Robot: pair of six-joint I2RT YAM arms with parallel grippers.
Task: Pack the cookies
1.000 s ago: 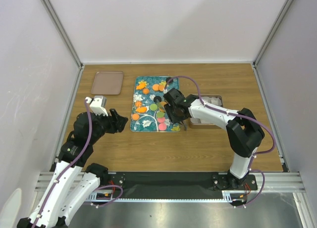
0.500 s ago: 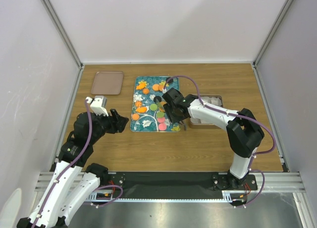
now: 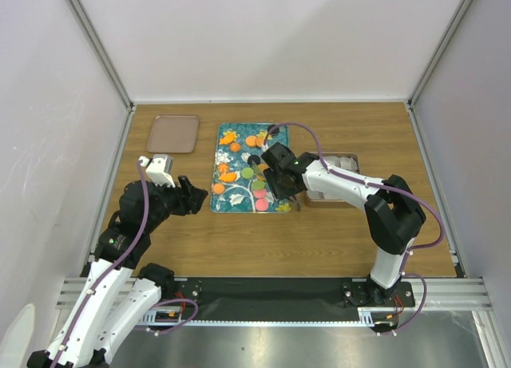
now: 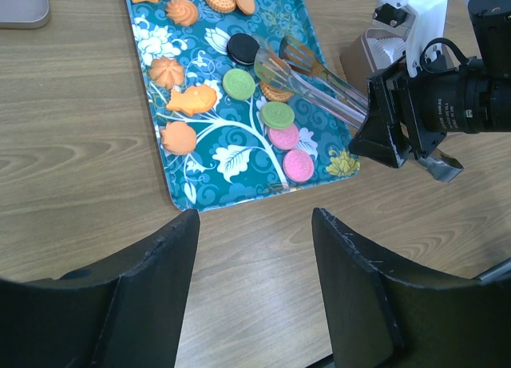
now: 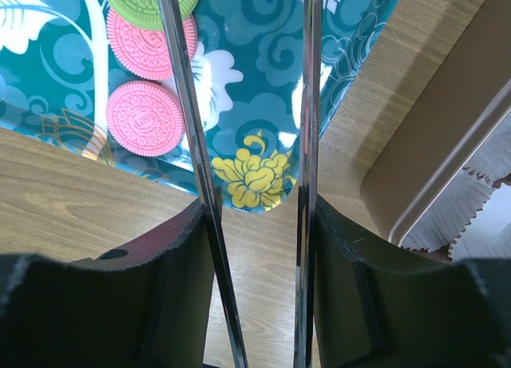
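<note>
Teal floral tray (image 3: 243, 194) lies mid-surface and carries the cookies (image 4: 283, 136): pink, green, black and orange discs among other orange biscuits, all on the tray. The right fingers (image 5: 180, 272) are closed against the two arms of a pair of metal tongs (image 4: 319, 77), pinching them from outside. The arms stay apart and run out over the tray's near right corner. The tong tips sit spread over an orange cookie (image 4: 275, 90) between a black cookie and a green one, but I cannot tell whether they touch it. The left fingers (image 4: 152, 288) stand wide apart, holding nothing, above the bare wooden surface (image 3: 319, 232) just off the tray's left corner. A tan box (image 5: 431, 160) with a white paper liner sits just right of the tray.
</note>
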